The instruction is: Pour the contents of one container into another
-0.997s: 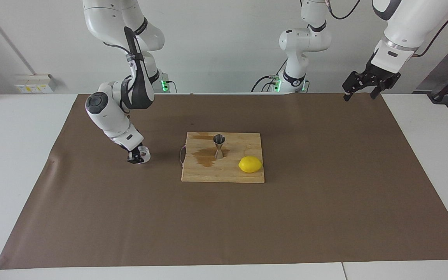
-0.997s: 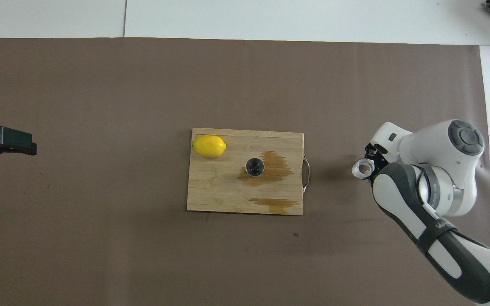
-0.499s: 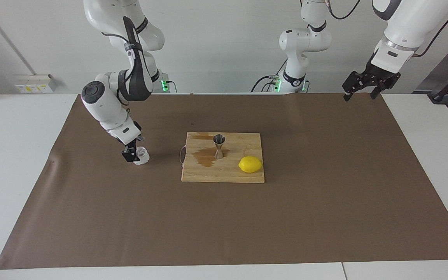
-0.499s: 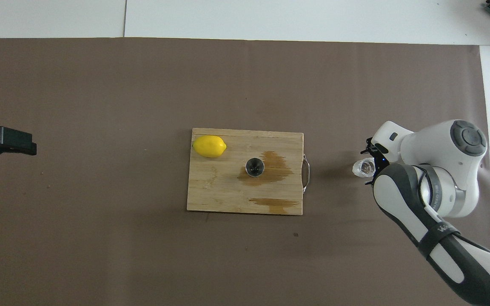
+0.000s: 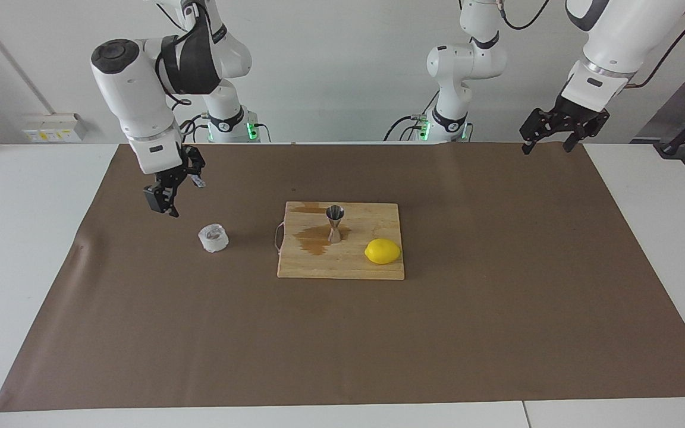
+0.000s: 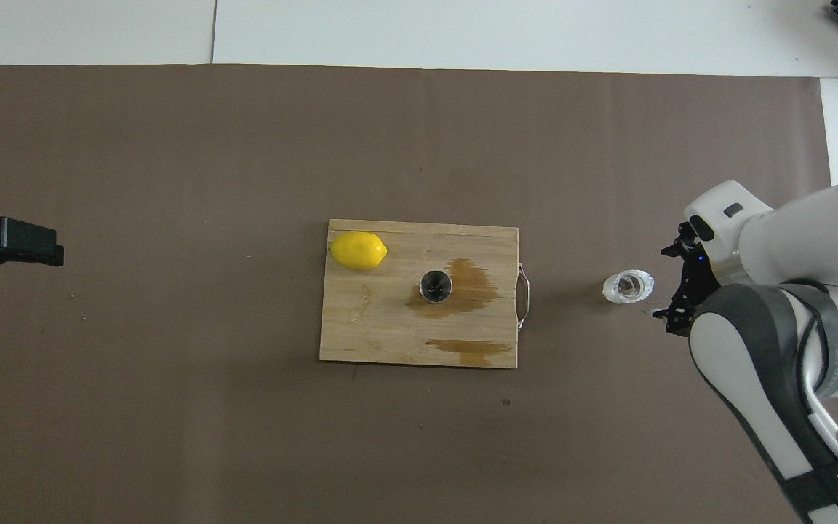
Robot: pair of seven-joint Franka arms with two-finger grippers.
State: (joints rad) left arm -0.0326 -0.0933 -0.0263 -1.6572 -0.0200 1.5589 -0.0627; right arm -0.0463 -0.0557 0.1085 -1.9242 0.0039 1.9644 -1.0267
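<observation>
Small squat translucent-white cup with crinkled, faceted sides: stood upright on brown paper table cover, toward right arm's end, beside handle end of light wooden cutting board, apart from it. Inside looked near empty; contents too small to tell. Shiny steel hourglass jigger: upright on board, in a brown liquid puddle; second brown streak at board's edge nearer robots. Dark inside from above, fill level unreadable. Yellow lemon lay on board, farther from robots than jigger, toward left arm's end. Right gripper: raised, over cover just beside cup, not touching, fingers spread, empty. Left gripper: waited high over cover's edge at left arm's end, fingers spread, empty.
</observation>
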